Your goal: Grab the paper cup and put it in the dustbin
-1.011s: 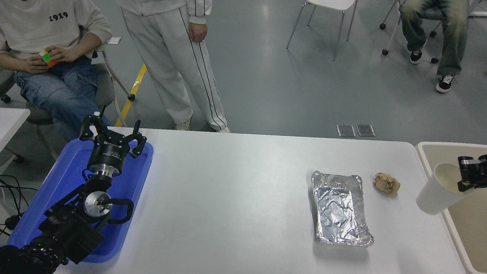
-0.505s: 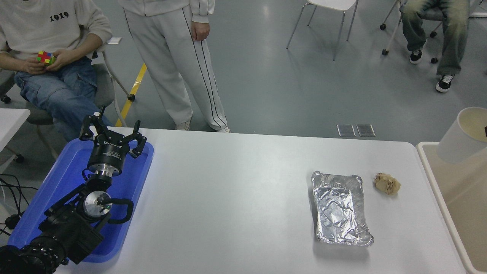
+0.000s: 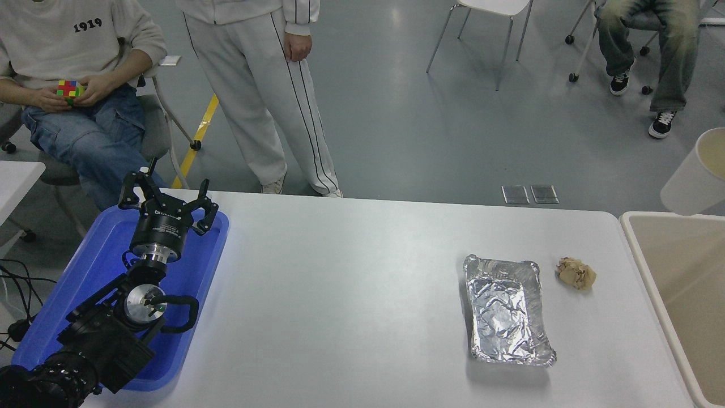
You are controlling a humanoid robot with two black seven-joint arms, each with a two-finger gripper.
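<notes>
At the right edge of the head view, the small off-white tapered paper cup (image 3: 695,173) hangs tilted in the air, above the far end of the large beige rectangular plastic dustbin (image 3: 640,252) that stands just beside the white desk (image 3: 351,294); the right pincer is out of sight, so what holds the cup cannot be told. Near the desk's right end a crinkled silver foil tray (image 3: 507,309) lies close to a crumpled brown paper ball (image 3: 576,273), the two apart. Over the flat blue plastic tray (image 3: 96,266) at the lower left, the left pincer (image 3: 167,201) is parked with its fingers spread, gripping nothing.
</notes>
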